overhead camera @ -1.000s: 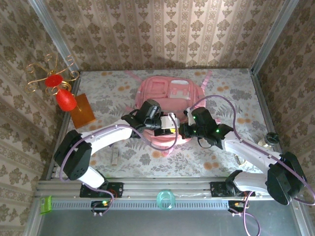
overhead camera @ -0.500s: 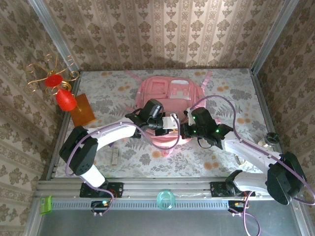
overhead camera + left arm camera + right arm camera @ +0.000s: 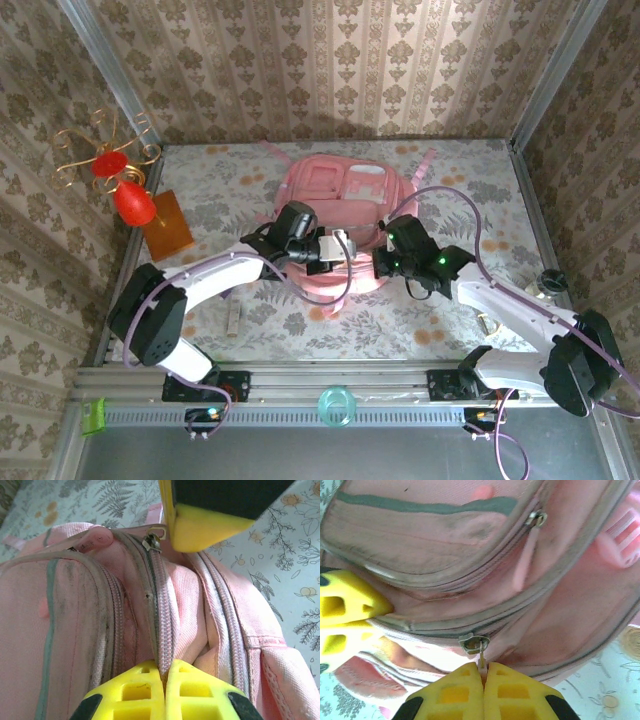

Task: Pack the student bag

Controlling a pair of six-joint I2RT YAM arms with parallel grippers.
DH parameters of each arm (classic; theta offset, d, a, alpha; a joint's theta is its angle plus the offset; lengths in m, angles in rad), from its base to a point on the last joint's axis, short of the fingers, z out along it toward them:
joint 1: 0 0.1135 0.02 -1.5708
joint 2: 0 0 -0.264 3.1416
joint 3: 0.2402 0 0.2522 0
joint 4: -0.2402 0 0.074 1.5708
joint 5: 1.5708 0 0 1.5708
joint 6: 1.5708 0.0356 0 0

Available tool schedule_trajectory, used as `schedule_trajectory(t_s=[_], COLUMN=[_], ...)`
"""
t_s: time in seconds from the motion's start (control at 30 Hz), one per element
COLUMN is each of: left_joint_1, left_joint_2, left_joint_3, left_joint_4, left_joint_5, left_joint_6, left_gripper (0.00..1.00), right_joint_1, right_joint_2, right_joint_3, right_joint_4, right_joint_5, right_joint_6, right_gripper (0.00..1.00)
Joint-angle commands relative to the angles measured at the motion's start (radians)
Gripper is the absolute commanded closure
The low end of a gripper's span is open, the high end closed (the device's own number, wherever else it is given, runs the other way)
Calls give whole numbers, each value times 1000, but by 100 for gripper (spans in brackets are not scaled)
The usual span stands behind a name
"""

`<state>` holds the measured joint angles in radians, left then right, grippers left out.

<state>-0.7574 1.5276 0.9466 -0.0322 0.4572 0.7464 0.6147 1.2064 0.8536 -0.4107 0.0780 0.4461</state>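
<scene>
The pink student bag [image 3: 345, 195] lies flat in the middle of the table, its rounded top toward the arms. My left gripper [image 3: 164, 667] is shut on the bag's zip edge, pinching the pink zipper tape [image 3: 161, 615] between yellow fingers. My right gripper [image 3: 483, 669] is shut on the pull tab of a metal zip slider [image 3: 474, 643] at the bag's top edge. The left gripper's yellow fingers [image 3: 345, 612] show at the left of the right wrist view. A second slider [image 3: 536, 518] with a pink pull sits on a front pocket. In the top view both grippers, left [image 3: 340, 245] and right [image 3: 385, 262], meet at the bag's near rim.
A red and gold ornament [image 3: 118, 180] and an amber block [image 3: 166, 225] stand at the left edge. A small pale object [image 3: 234, 320] lies on the floral cloth near the left arm. A small dark-capped item [image 3: 548, 282] sits at the right edge.
The left gripper has drawn back left along the bag's near rim. The right gripper has shifted slightly right and up, holding the zip pull.
</scene>
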Motion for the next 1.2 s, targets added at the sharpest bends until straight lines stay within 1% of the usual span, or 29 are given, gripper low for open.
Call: schedule_trajectory(t_s=[0.0,0.13,0.4,0.57,0.63,0.77,0.9,1.0,1.17], left_joint_1=[60,95,170,189,201,219,227,229,227], left_joint_2=[-54,-93,-173,-199,-206,-224,-234,-239,-242], left_joint_3=[-35,-60,-110,-126,-132,-150,-155,-157,-165], left_joint_4=[-25,-23,-2,5,2,3,-4,-4,2], left_joint_5=[-41,-28,47,62,72,128,137,143,167], left_joint_6=[30,39,44,55,63,86,100,102,97], left_gripper=[100,100,100,100,100,100,100,100,100], right_joint_1=[-24,-71,-175,-258,-287,-356,-418,-445,-460], right_joint_2=[0,-1,28,63,84,141,205,247,345], right_joint_3=[42,44,61,79,91,116,124,137,191], right_joint_4=[-183,-186,-169,-132,-101,-69,-34,-8,22], right_joint_5=[226,224,215,179,162,121,76,64,22], right_joint_6=[-12,-18,-56,-84,-94,-102,-102,-105,-116], right_gripper=[100,100,100,100,100,100,100,100,100])
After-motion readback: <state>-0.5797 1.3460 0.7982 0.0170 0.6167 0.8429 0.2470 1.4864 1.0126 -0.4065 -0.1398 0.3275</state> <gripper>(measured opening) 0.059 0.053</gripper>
